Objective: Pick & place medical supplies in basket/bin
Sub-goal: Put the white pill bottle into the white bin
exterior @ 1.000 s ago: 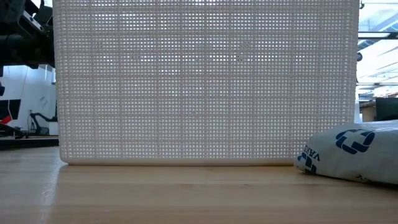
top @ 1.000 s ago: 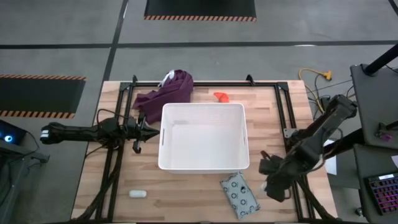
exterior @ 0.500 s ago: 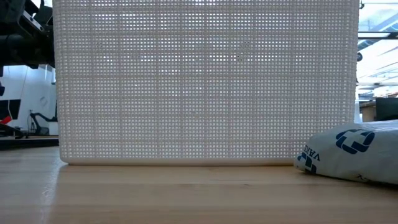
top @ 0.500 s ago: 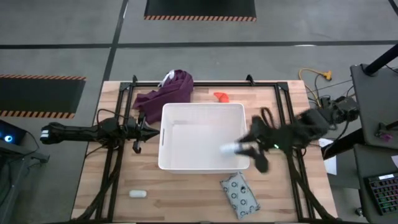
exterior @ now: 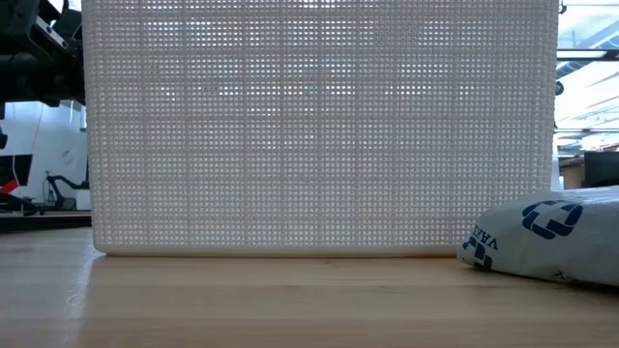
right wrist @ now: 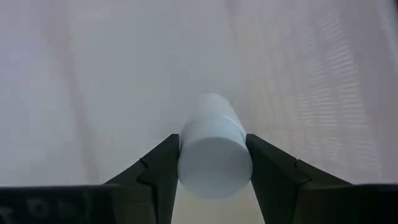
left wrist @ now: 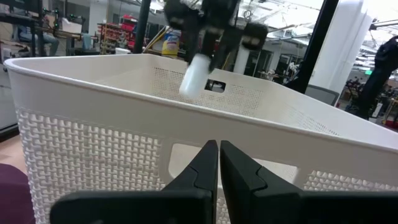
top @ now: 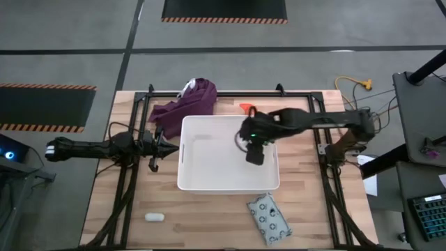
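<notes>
High view: large white rectangular plastic tub with rounded corners point(top: 188, 183) sits mid-table on the wooden slatted tabletop point(top: 209, 223). Right gripper point(top: 254, 155) reaches in from 3 o'clock and hangs over the tub's right half, inside the rim line; what it carries is hidden under it here. Left gripper point(top: 169, 146) parks at the tub's 9 o'clock wall, just outside, fingers pointing at it. Grey-green flat rectangular packet with dark dots point(top: 268, 219) lies on the table at the tub's 5 o'clock, just off the corner. White oblong piece point(top: 154, 217) lies at 7 o'clock, well apart from the tub. Orange tube point(top: 247, 108) lies at 12 to 1 o'clock, just beyond the far wall. Crumpled purple cloth point(top: 185, 103) lies at 11 o'clock, beside the far-left corner. Low view: the tub's perforated wall point(exterior: 319, 126) fills most of the frame; packet point(exterior: 542, 237) rests on the table at its right, blue print showing. Left wrist view: left gripper point(left wrist: 219, 163) has its fingers pressed together, nothing between them, facing the tub wall point(left wrist: 93, 137); beyond the rim, the right gripper point(left wrist: 205, 46) holds the small white round bottle point(left wrist: 195, 75) above the tub's inside. Right wrist view: right gripper point(right wrist: 212, 163) is clamped on the bottle point(right wrist: 214, 155), one finger on each side, tub floor point(right wrist: 93, 74) beneath it.
</notes>
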Controlling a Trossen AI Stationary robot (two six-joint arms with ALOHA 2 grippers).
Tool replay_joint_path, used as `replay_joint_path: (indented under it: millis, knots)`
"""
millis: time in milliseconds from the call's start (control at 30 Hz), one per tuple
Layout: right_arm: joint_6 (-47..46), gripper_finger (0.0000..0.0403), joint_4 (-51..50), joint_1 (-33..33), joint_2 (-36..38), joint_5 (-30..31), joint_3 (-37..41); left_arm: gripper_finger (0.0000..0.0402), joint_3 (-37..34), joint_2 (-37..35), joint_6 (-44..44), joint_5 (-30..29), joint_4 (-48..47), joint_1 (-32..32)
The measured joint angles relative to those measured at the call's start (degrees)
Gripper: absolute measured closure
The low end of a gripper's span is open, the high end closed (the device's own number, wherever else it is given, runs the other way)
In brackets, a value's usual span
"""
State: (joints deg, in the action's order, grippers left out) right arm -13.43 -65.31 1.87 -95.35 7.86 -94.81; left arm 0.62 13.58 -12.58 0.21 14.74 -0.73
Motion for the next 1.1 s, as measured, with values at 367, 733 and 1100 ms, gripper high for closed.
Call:
replay_joint_path:
  millis: [367,733,1100]
  knots:
    - [9.83,0.0243,-1.98,-1.1,-12.13,-3.11,-0.28,0.0402,-0.02,0.0,0.0,0.0,0.0,0.01]
    - [15.49,0.0239,-1.81,-1.34,-20.84,-7.21,-0.22,0.0402,-0.01,0.0,0.0,0.02,0.01,0.02]
    - [10.12,0.0175,-1.39,-1.72,-20.59,-9.27,-0.35,0.0402,-0.02,0.0,0.0,0.0,0.0,0.02]
